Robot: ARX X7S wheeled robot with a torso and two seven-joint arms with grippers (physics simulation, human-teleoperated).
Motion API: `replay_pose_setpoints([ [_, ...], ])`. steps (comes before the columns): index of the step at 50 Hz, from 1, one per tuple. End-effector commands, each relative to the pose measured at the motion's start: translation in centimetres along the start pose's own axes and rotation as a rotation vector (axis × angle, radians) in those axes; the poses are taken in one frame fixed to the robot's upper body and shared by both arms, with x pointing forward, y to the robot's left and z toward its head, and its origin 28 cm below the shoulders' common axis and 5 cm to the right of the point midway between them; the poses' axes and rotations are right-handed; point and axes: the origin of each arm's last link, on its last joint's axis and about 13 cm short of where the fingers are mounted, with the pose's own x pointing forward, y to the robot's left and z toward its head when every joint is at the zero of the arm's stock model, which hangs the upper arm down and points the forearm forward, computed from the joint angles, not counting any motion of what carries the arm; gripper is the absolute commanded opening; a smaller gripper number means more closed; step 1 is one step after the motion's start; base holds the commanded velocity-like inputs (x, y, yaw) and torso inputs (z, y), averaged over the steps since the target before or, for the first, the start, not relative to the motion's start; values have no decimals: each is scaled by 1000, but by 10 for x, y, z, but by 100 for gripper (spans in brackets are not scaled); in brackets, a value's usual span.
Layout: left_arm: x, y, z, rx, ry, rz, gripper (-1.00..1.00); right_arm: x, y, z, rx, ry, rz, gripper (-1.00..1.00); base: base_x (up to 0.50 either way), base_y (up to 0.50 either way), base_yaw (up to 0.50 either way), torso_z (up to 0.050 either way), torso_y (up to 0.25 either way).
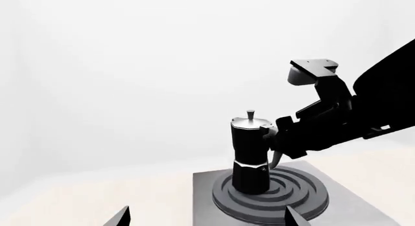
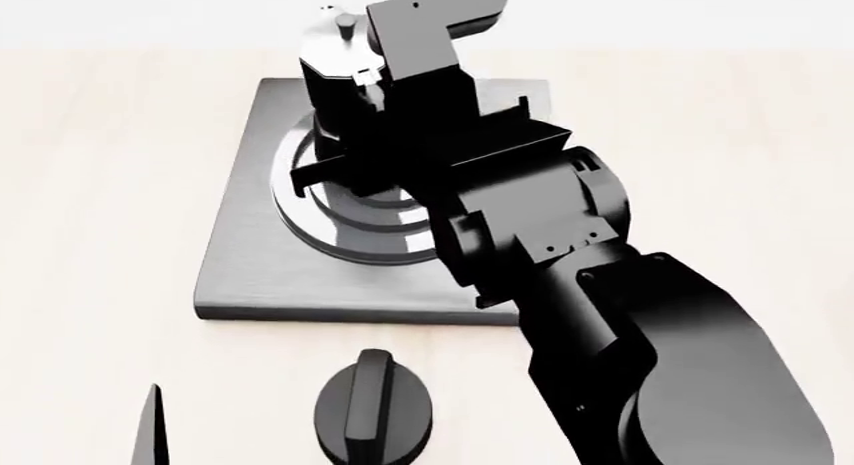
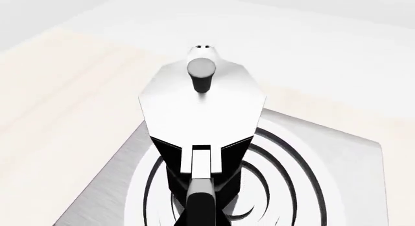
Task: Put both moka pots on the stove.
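Right gripper (image 1: pixel 275 138), in the left wrist view, is reaching in from three o'clock and sitting at the curved handle of a moka pot (image 1: pixel 251 155), apparently clamping it, though the fingertips are merging with the black handle and contact is hard to confirm. That pot is standing upright on the ring burner in the middle of the stove (image 1: pixel 343 197), which I judge is why the arm is poised so low: the pot looks set down, with release the step in hand. Two dark tips at the six o'clock edge are probably the left gripper's own fingers, standing apart with nothing between them.

In the head view, the right arm is running from five o'clock up across the stove (image 2: pixel 247 255) and covering most of the burner; only the pot's silver lid and knob (image 2: pixel 344 30) are peeking out at eleven o'clock. A low round black knob (image 2: pixel 375 410) is lying on the worktop (image 2: pixel 107 165) at six o'clock, near the stove's front edge. A dark sliver at seven o'clock is cut off.

In the right wrist view, the camera is looking down at a slant over the pot's lid (image 3: pixel 202 104), its handle running toward six o'clock. The fingers themselves are out of sight. The second moka pot is appearing in no view.
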Motion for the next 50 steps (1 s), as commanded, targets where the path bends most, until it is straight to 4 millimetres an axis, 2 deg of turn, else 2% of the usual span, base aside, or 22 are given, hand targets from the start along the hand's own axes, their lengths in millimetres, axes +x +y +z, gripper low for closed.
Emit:
replay_pose_setpoints([
  [1,0,0,0,-3,0,0,100,-2,1,4,-16,12,9,-100,0,0,0,0,-98],
  [10,0,0,0,-5,-5,3,100,1,2,-6,-20,30,17,-100,0,0,1,0,-54],
  [11,0,0,0,-5,-6,3,100,1,1,-6,-19,29,14,100,0,0,0,0,0],
  [16,0,0,-1,-5,-5,4,100,1,0,-7,-10,28,8,100,0,0,0,0,0],
  [22,0,1,-1,-7,-6,6,100,0,-3,1,-15,-26,-22,100,0,0,0,0,0],
  [24,0,1,-1,-6,-6,7,100,-5,-2,3,-6,-52,1,100,0,0,0,0,0],
  [27,0,1,-1,-6,-8,7,100,-23,-3,4,-14,-113,-2,100,0,0,0,0,0],
  [33,0,-1,-1,-3,-4,0,100,-77,1,-2,-12,-268,18,100,0,0,0,0,0],
  [34,0,-1,0,-3,-6,-1,100,-90,2,-7,-24,-289,20,100,0,0,0,0,0],
  [44,0,-3,0,3,-1,-11,100,-160,5,-34,-10,-483,-1,100,0,0,0,0,0],
  [50,0,-4,-1,3,1,-15,100,-179,4,-39,-79,-561,-48,100,0,0,0,0,0],
])
